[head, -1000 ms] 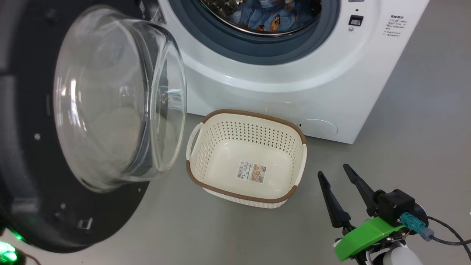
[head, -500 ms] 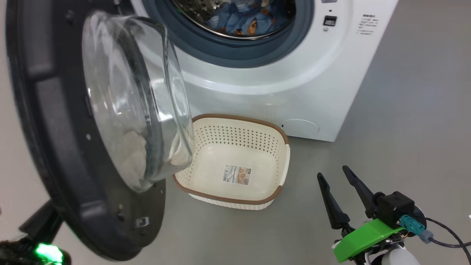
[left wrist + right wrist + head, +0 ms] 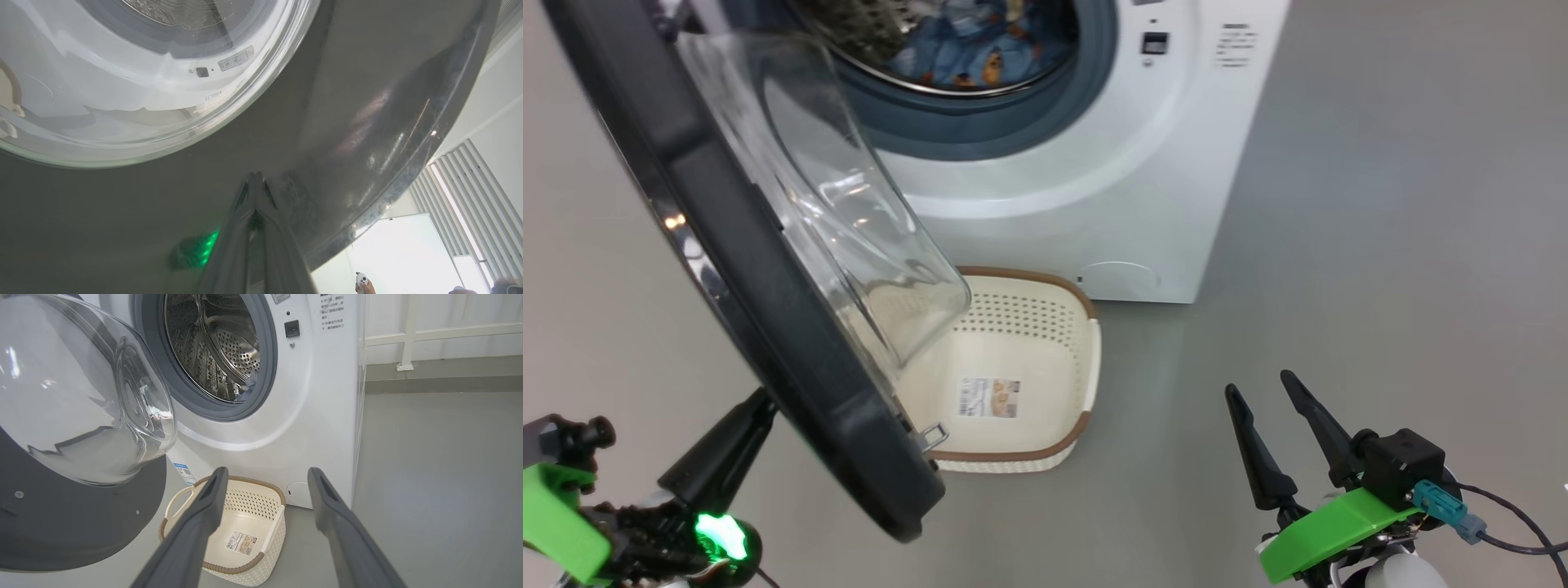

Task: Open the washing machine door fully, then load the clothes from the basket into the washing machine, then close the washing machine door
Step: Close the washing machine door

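Note:
The washing machine (image 3: 1094, 180) stands with its drum mouth uncovered, and the blue bear-print clothes (image 3: 964, 57) lie inside the drum. The washing machine door (image 3: 768, 286) hangs partly swung, edge-on to the head view, with its glass bowl toward the machine. My left gripper (image 3: 255, 177) is shut, its tips pressed against the door's black outer face (image 3: 367, 81). The cream basket (image 3: 1086, 359) sits on the floor before the machine, holding nothing but its paper label. My right gripper (image 3: 1258, 385) hovers open to the basket's right, holding nothing.
Bare grey floor (image 3: 1380, 245) stretches to the right of the machine. The swinging door overhangs the basket's left half. A person's hand with a white controller (image 3: 361, 283) shows at the bottom of the left wrist view, before a white panelled wall (image 3: 470, 183).
The camera has turned, shifting the machine and basket leftward in the picture. The door has swung toward the machine's mouth. My left gripper has come into view behind it. The right gripper keeps its place.

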You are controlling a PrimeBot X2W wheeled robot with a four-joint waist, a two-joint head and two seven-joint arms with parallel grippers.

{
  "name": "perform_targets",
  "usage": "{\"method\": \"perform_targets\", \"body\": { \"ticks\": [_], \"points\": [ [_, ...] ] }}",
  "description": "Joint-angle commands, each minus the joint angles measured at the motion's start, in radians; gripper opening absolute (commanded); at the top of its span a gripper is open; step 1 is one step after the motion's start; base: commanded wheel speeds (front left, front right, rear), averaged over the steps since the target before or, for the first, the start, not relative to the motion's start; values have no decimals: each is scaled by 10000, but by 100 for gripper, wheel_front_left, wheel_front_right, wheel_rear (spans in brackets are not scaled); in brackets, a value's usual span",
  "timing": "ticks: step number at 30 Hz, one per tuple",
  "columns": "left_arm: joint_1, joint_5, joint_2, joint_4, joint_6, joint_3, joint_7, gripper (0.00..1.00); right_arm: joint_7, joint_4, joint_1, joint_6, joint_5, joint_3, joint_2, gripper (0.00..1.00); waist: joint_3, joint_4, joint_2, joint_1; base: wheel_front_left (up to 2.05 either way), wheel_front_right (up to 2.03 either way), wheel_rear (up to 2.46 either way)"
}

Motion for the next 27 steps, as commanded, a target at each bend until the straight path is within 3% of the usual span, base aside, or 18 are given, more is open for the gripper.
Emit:
{"method": "perform_targets", "body": {
  "ticks": [1,15,27],
  "points": [
    [-226,34,127,-204,-161,114,-163,0,-147,-171,-299,63,48,299,75,100,-40,-569,0,0,0,0,0],
    [-1159,-49,101,578,-803,-776,-1975,0,-301,-25,-247,63,201,287,75,100,-69,-1883,0,0,0,0,0],
    [-2148,54,100,1699,-1162,-1464,-3093,0,-367,20,-326,63,297,280,75,100,33,-2189,0,0,0,0,0]
  ]
}}
